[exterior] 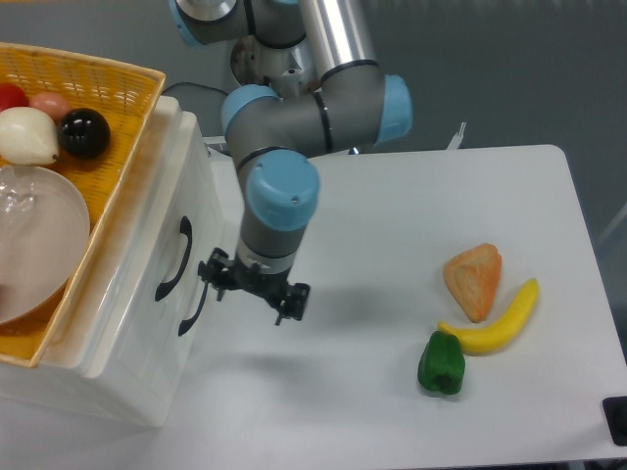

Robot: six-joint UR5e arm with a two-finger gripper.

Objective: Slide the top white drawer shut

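Note:
The top white drawer (186,211) is the upper front of the white cabinet at the left, with a curved black handle (173,258). Its front looks about level with the lower drawer front (147,362), which has its own black handle (194,305). My gripper (251,302) hangs just right of the two handles, pointing down at the table, close to the drawer fronts but not touching them. Its fingers (283,311) stand apart and hold nothing.
A yellow wicker basket (118,196) sits on the cabinet, holding a pale pinkish bowl (34,240), a black ball (82,132) and other fruit. On the table at the right lie an orange wedge (474,280), a banana (500,323) and a green pepper (442,363).

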